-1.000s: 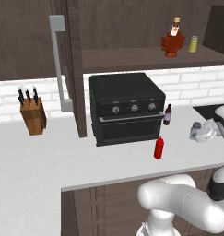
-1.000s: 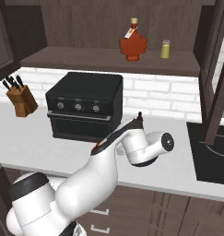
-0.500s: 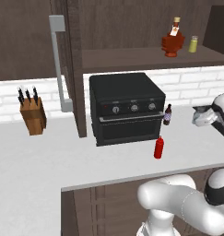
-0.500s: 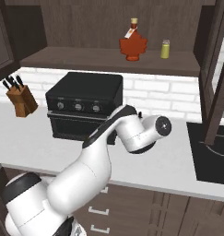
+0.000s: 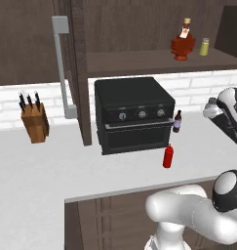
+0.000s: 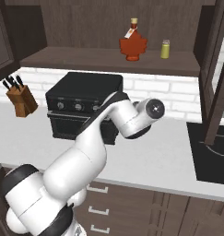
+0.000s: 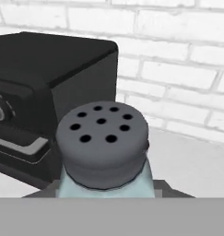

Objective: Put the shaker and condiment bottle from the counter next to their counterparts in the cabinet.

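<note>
The pale blue-grey shaker (image 7: 103, 147) with its holed grey cap sits close in the hand view, and my gripper (image 7: 104, 186) is shut on it. In the left base view the gripper (image 5: 212, 108) hangs above the counter at the right, well below the cabinet shelf (image 5: 154, 61). The slim red condiment bottle (image 5: 168, 156) stands on the counter in front of the oven's right corner. On the shelf stand the counterparts: a squat red-brown bottle (image 5: 182, 45) (image 6: 132, 44) and a yellow-green shaker (image 5: 204, 47) (image 6: 165, 49).
A black toaster oven (image 5: 133, 114) (image 6: 83, 103) sits under the shelf, with a small dark brown bottle (image 5: 177, 121) beside it. A knife block (image 5: 34, 122) stands at the left. The cabinet door's grey bar handle (image 5: 61, 63) hangs left of the oven. A cooktop (image 6: 210, 152) lies at the right.
The hand has risen from just above the counter with the shaker in it, moving up and slightly left in the left base view. The red bottle has not moved.
</note>
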Controlling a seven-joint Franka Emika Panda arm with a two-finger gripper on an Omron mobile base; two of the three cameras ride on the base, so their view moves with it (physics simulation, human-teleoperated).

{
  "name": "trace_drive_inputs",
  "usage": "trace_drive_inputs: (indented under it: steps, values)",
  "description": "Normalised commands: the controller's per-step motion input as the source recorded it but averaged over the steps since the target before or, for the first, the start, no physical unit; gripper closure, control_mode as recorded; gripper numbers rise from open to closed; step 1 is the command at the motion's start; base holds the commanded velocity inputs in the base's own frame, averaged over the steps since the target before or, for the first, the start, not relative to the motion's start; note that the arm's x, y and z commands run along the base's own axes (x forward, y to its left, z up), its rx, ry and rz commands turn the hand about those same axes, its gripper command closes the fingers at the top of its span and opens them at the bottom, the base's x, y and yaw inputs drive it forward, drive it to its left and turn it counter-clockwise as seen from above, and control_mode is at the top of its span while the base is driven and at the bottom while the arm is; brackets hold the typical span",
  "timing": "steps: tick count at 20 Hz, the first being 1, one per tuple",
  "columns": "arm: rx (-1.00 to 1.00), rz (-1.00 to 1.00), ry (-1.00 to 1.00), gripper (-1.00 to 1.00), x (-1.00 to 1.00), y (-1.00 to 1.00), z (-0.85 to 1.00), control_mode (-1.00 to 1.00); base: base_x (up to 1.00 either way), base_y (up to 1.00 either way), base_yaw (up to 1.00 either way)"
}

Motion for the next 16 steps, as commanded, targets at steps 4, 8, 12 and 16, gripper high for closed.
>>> trace_drive_inputs:
  steps: [4,8,12,16]
  values:
    - [0.08,-0.14,0.03,1.0,0.25,-0.24,0.66,-1.0,0.0,0.0,0.0]
    - [0.1,-0.12,0.0,1.0,0.04,-0.28,0.63,-1.0,0.0,0.0,0.0]
    - [0.09,-0.14,0.0,1.0,0.02,-0.18,0.52,-1.0,0.0,0.0,0.0]
    - [0.01,-0.19,0.0,1.0,0.0,-0.02,0.36,-1.0,0.0,0.0,0.0]
